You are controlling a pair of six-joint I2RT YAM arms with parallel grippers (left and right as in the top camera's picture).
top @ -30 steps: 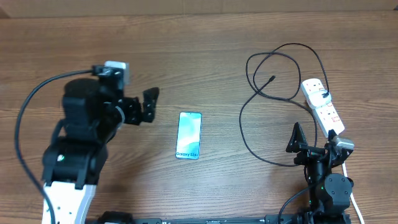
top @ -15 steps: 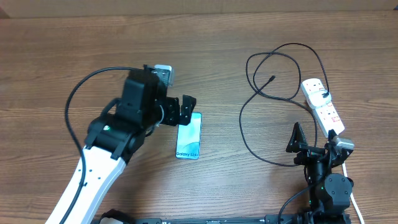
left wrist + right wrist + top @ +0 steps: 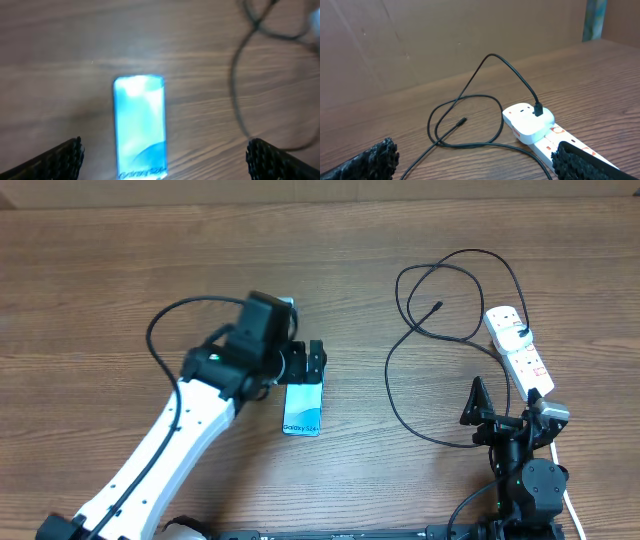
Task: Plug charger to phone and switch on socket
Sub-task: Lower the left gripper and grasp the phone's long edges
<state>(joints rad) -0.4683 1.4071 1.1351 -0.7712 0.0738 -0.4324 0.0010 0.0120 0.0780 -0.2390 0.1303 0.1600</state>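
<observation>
The phone (image 3: 303, 412) lies flat mid-table, screen lit blue. My left gripper (image 3: 316, 365) hovers open over its far end; in the left wrist view the phone (image 3: 140, 125) sits between the wide-apart fingers (image 3: 60, 160), untouched. The charger cable (image 3: 395, 380) loops on the right, its free connector tip (image 3: 438, 307) lying on the wood. Its other end runs into a white adapter (image 3: 527, 120) on the socket (image 3: 520, 350). My right gripper (image 3: 505, 405) rests open near the socket's front end, empty, with the cable (image 3: 470, 145) and connector tip (image 3: 461, 121) ahead of it.
The strip's white cord (image 3: 568, 500) runs off past the right arm toward the front edge. Bare wooden tabletop (image 3: 120, 260) lies at the left and back. A brown wall (image 3: 445, 35) stands behind the table.
My left arm has swung from the table's left side rightward until its open gripper is over the phone's far end. The right arm, cable and socket have not moved.
</observation>
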